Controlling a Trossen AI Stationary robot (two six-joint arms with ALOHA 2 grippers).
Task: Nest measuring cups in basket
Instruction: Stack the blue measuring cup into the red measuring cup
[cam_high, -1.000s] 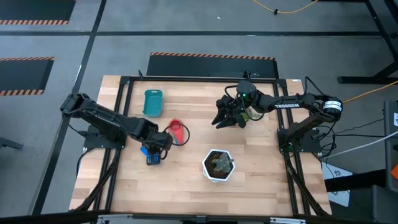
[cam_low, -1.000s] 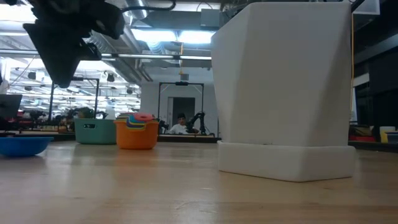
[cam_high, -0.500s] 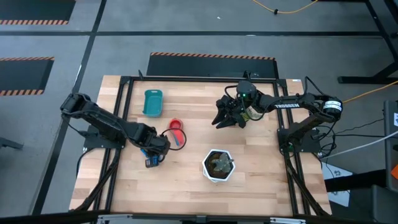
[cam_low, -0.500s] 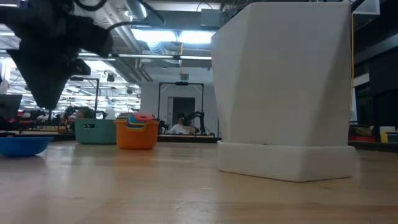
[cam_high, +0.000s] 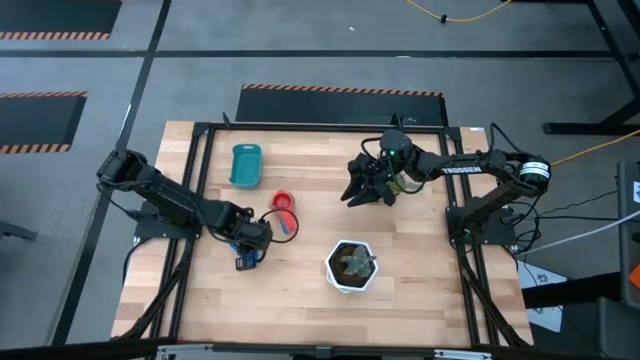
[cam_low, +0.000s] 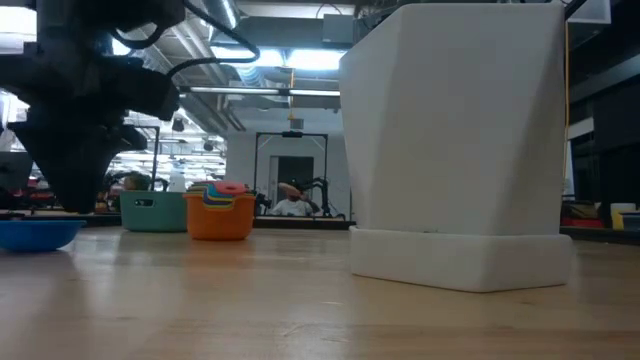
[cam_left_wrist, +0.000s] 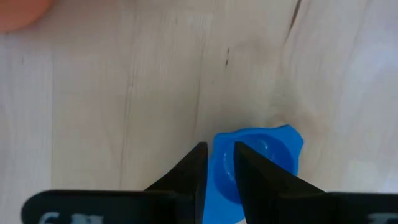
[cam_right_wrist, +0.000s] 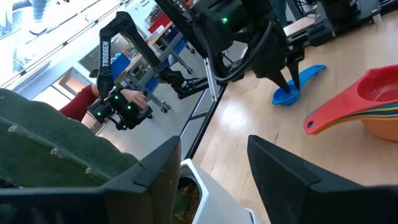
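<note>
Blue cup (cam_left_wrist: 258, 163) near the table's left edge — left tool (cam_left_wrist: 217, 168) is just above it, part open.

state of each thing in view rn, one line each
blue cup: on the table, left pincer part open just above it
nested cups: stacked, red on top, on the table outside the basket
basket: upright, no cups inside
plant pot: upright
right pincer: open, empty, hovering
</note>
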